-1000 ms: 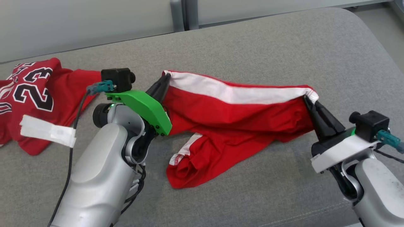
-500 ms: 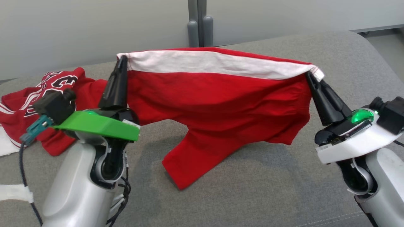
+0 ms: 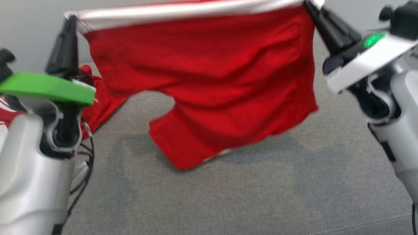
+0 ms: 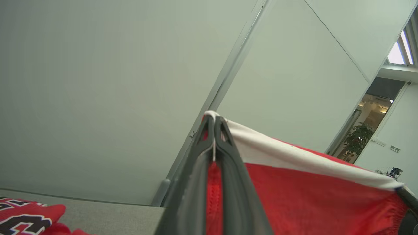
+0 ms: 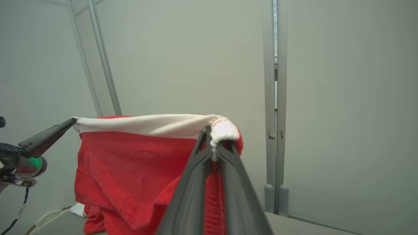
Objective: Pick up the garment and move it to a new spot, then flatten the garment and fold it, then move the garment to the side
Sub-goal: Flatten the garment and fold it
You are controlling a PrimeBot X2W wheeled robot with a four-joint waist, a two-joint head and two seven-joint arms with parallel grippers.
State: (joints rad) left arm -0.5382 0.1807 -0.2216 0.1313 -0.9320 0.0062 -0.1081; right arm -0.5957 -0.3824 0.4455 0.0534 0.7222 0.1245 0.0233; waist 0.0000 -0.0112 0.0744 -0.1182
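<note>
Hanging at the upper left of the head view, the left gripper (image 3: 69, 26) is clenched on one end of the white side stripe, only a thin bite of hem between the fingers. Any jerk could pull that corner free. Just below it, at mid-left, a second red jersey (image 3: 101, 101) lies on the grey cushion (image 3: 261, 195), close enough to get snagged or swept along if the arm drops carelessly. Across the centre, the red garment (image 3: 209, 75) hangs stretched in the air. One leg trails low at centre frame, and blur hides whether it brushes the cushion. Dragged sideways, it could fold under. At the upper right, the right gripper (image 3: 310, 8) is clamped on the other end of the stripe; uneven pulling between the two could tear loose either grip.
</note>
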